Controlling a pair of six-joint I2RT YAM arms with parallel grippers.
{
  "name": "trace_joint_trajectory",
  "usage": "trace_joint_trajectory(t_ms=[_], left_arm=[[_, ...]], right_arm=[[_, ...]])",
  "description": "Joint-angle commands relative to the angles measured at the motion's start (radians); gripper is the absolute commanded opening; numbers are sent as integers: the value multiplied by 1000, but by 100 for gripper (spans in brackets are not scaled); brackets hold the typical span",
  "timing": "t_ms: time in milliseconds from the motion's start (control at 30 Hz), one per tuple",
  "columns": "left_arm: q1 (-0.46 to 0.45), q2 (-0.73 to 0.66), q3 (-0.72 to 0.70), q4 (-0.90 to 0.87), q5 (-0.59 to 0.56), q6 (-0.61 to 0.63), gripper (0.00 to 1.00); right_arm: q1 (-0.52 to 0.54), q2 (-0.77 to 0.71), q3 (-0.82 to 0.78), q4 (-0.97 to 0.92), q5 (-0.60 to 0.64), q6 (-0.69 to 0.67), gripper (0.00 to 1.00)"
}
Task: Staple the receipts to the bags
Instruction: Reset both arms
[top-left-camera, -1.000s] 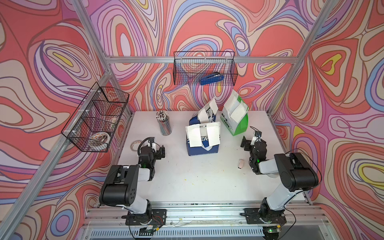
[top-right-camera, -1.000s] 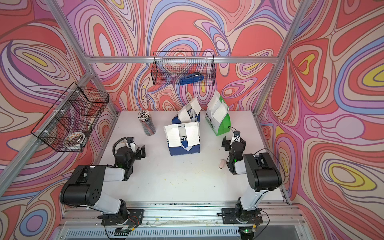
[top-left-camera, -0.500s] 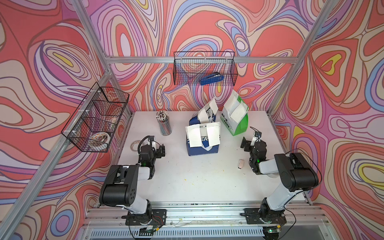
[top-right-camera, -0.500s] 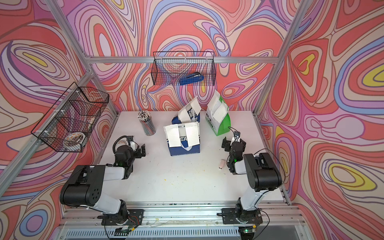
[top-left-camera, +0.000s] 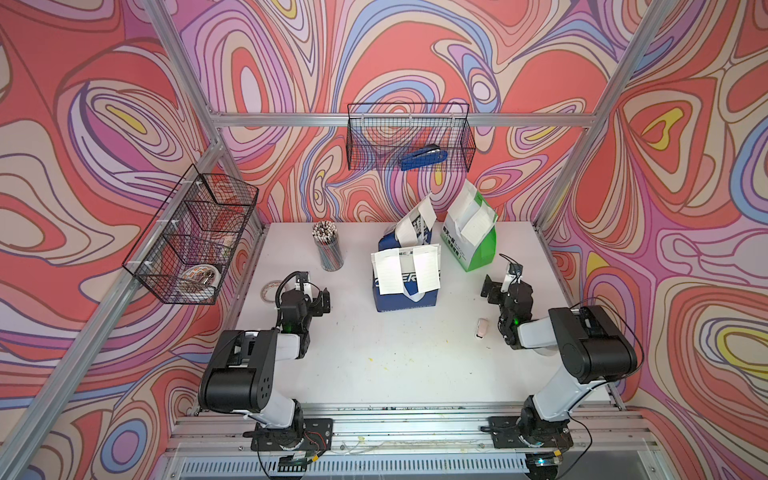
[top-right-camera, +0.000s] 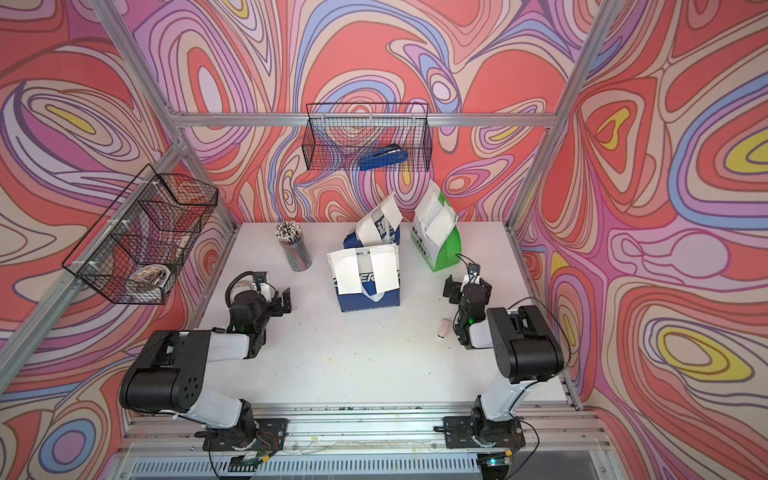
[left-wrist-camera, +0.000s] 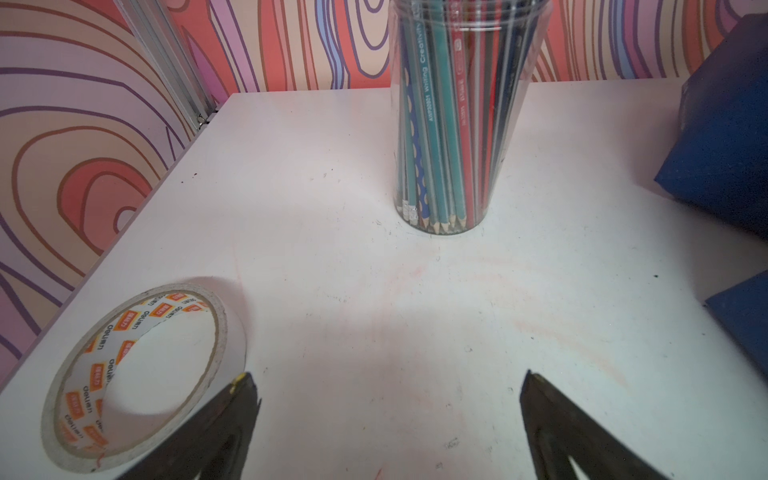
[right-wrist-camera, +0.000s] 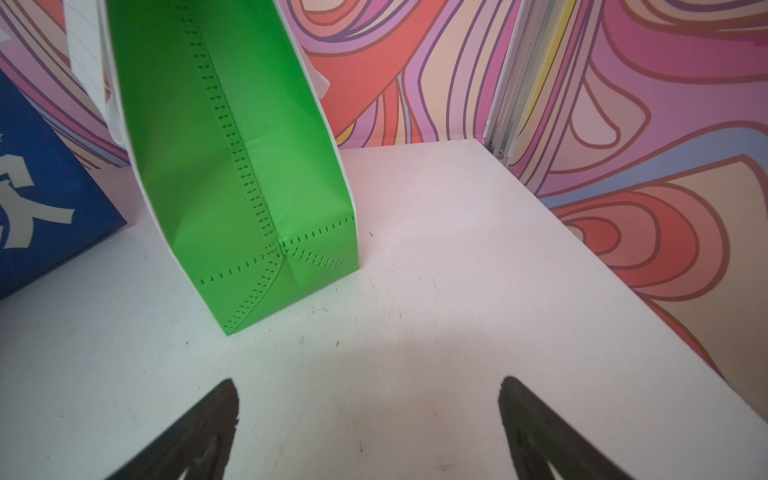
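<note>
Parked low at the near corners with left gripper (left-wrist-camera: 387, 376) and right gripper (right-wrist-camera: 369, 381) spread wide and empty, well clear of bags (top-left-camera: 415, 301) standing mid-table toward the back, receipts (top-left-camera: 387, 276) hung over top edges where a stapler (top-left-camera: 424, 159), stowed in the wall basket (top-left-camera: 409, 106), could bite; reading "deli" on tape roll (left-wrist-camera: 83, 395), "Writing Creativity" on pencil (left-wrist-camera: 424, 83).

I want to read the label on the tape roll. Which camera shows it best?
The left wrist view: the tape roll lies flat and close up, and the orange print on its core is legible. In a top view it is small and partly hidden, so the print is unreadable. The right wrist view does not show it.
</note>
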Motion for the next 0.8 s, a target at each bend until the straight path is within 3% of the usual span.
trace_joint_trajectory(t_ms=[0,367,433,500,533,633,767], left_arm=[[4,3,3,19,4,-14,100],[4,-1,-20,55,3,-15,100],[4,-23,-108,196,6,-13,100],[4,-1,-225,447,-32,-28,100],[4,0,-234,445,-65,-45,100],[4,23,-209,449,-53,-35,100],[4,2,-154,315,-57,-38,100]], right_arm=[[-4,1,0,10,1,4,98],[-4,-1,-5,18,5,3,98],[-4,-9,-70,145,3,1,99],[-2,13,-207,422,7,10,99],[-7,37,-254,511,-14,10,99],[-7,32,-212,455,-70,-27,98],[-8,12,-188,369,12,10,99]])
